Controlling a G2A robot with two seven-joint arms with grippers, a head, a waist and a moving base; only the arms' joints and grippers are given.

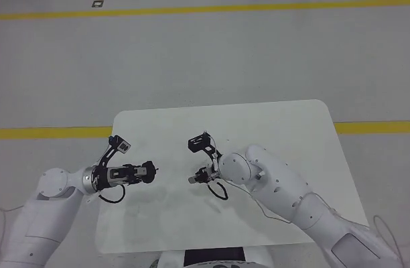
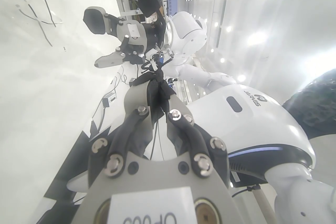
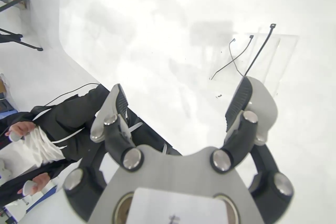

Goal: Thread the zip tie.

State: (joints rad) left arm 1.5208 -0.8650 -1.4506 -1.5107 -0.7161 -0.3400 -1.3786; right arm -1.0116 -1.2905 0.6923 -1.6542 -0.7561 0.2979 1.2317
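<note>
Right gripper (image 3: 181, 83) hangs above the white table (image 3: 157, 12) with its two ribbed fingers spread wide and nothing between them. Left gripper (image 2: 156, 76) is the opposite: its two fingers are drawn together until the black pads meet at the tips. Whether anything thin is pinched there cannot be told.

Three black zip ties (image 3: 260, 50) lie on the table ahead of the right gripper, just beyond its fingertips and nearer to one finger than to the other. Each has a small square head at its far end. The longest one runs straight, with its tail reaching the tip of that nearer finger in the wrist view. The other two cross each other beside it. All three rest on one clear sheet (image 3: 286, 51) that lies flat on the table. One small black fleck (image 3: 218, 96) sits on the table between the ties and the open fingers.

From the left wrist, the same three zip ties (image 2: 46, 2) lie off to one side of the left gripper, well apart from it. The right gripper (image 2: 93, 42) stands ahead of the left one, open and pointing mostly down at the table, with a gap between the two. In the top view the left gripper (image 1: 151, 171) points towards the right gripper (image 1: 193, 179), which points mostly down at the table (image 1: 272, 134).
</note>
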